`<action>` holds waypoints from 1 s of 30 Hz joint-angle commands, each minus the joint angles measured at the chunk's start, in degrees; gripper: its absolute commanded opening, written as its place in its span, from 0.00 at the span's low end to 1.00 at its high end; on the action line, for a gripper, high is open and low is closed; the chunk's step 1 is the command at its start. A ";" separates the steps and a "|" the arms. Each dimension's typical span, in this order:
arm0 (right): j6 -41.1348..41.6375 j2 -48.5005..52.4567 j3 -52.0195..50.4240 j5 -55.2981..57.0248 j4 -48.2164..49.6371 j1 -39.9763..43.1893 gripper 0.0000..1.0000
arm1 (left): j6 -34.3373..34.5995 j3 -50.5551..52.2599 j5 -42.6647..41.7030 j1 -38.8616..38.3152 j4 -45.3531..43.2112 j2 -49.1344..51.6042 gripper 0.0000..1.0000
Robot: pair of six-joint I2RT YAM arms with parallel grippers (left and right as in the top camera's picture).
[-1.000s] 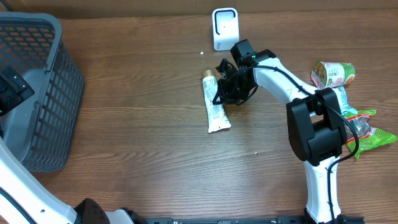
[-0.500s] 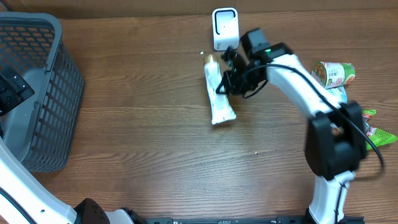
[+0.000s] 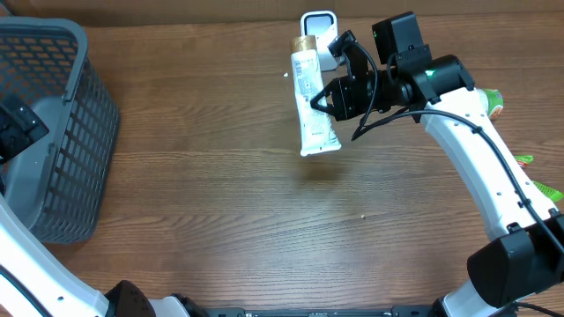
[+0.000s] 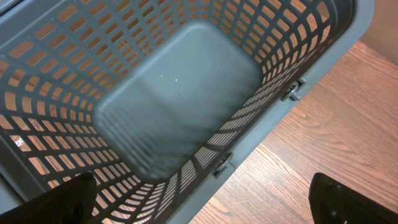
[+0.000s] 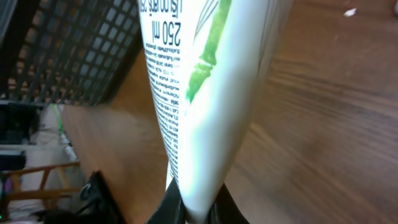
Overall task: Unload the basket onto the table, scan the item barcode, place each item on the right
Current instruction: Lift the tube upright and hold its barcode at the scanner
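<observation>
The item is a white tube with a gold cap and a green leaf print. It hangs above the table, cap toward the far edge, just in front of the white scanner. My right gripper is shut on the tube's side. In the right wrist view the tube runs up from my right gripper, small print on its left face; no barcode shows. My left gripper is open and holds nothing, above the grey basket.
The grey basket stands at the table's left end. A green-labelled can and green packets lie at the right edge, behind my right arm. Bare wood lies under the tube.
My right gripper has lifted the tube off the table, almost straight up. The left arm has not moved.
</observation>
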State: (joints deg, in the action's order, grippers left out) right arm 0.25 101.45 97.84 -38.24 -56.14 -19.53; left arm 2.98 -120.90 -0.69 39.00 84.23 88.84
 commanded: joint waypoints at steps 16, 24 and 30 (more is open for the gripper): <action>1.46 2.10 16.11 61.99 7.54 -5.70 0.04 | 0.42 -0.70 -0.24 -0.02 -0.17 -0.39 1.00; -18.08 13.70 16.11 75.97 24.02 -5.86 0.04 | 0.42 -0.70 -0.24 -0.02 -0.17 -0.39 1.00; -37.03 21.18 16.11 75.45 34.77 -5.81 0.04 | 0.42 -0.70 -0.24 -0.02 -0.17 -0.39 1.00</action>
State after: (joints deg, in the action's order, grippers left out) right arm -23.92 121.71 112.49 33.52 -25.23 -25.43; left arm 2.98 -120.90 -0.69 39.00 84.23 88.84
